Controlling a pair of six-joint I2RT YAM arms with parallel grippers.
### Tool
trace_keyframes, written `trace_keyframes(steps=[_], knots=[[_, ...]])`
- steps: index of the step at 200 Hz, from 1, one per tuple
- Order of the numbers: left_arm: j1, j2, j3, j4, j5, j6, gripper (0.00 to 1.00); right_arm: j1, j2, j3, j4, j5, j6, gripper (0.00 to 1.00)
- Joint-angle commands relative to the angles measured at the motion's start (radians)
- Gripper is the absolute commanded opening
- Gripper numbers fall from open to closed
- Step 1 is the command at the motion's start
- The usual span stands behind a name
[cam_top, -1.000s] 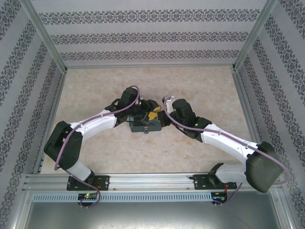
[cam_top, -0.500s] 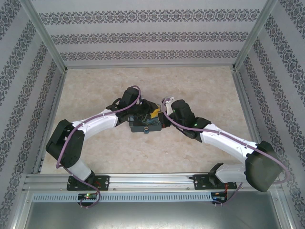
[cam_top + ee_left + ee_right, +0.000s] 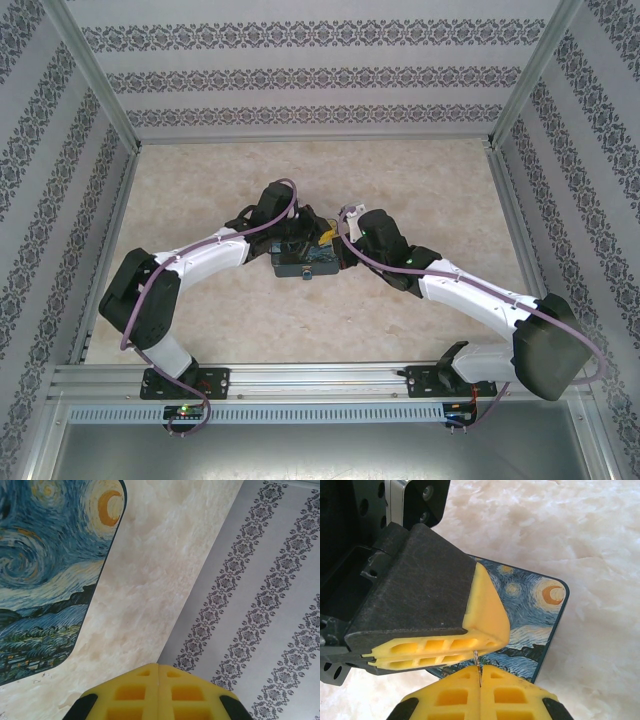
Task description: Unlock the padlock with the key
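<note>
Beige marbled table (image 3: 420, 180) is carrying everything. White-and-black left arm (image 3: 195, 262) and right arm (image 3: 470, 290) are both reaching in to its middle. Dark flat box with the blue-yellow Starry Night print (image 3: 305, 262) is lying there under both wrists.

Left gripper (image 3: 159, 672): yellow ribbed fingers (image 3: 130, 695) are pressing flat together with no gap. Nothing is showing between them in its own camera, and the box print is sitting off to their left.

Right gripper (image 3: 480, 672): yellow pads (image 3: 515, 695) are clamping tight on a thin grey metal key (image 3: 477, 661). It is sticking up out of the seam, with the box print behind it.

From the right wrist, the left fingertips are lying sideways just above, and the key's upper end is touching their underside. Can't tell whether the left pair is gripping it.
</note>
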Motion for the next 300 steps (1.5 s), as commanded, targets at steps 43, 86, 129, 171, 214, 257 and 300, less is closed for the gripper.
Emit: trace_keyframes(steps=[43, 86, 129, 171, 214, 257, 300], knots=[[0.024, 0.010, 0.052, 0.003, -0.005, 0.250, 0.00, -0.139, -0.120, -0.009, -0.002, -0.151, 0.169, 0.57], [0.086, -0.029, 0.017, 0.124, -0.004, 0.531, 0.00, -0.290, -0.213, -0.091, 0.085, -0.304, 0.426, 0.72], [0.111, -0.063, -0.064, 0.338, 0.025, 0.724, 0.00, -0.326, -0.136, -0.091, 0.278, -0.431, 0.653, 0.72], [0.126, -0.079, -0.147, 0.521, -0.024, 0.695, 0.00, -0.323, -0.033, -0.083, 0.493, -0.488, 0.868, 0.71], [0.125, -0.078, -0.157, 0.569, -0.066, 0.628, 0.00, -0.284, 0.046, -0.104, 0.629, -0.469, 1.037, 0.71], [0.125, -0.081, -0.208, 0.676, -0.136, 0.523, 0.00, -0.205, 0.128, -0.120, 0.771, -0.413, 1.148, 0.71], [0.125, -0.099, -0.234, 0.706, -0.166, 0.490, 0.00, -0.150, 0.197, -0.110, 0.879, -0.335, 1.224, 0.70]])
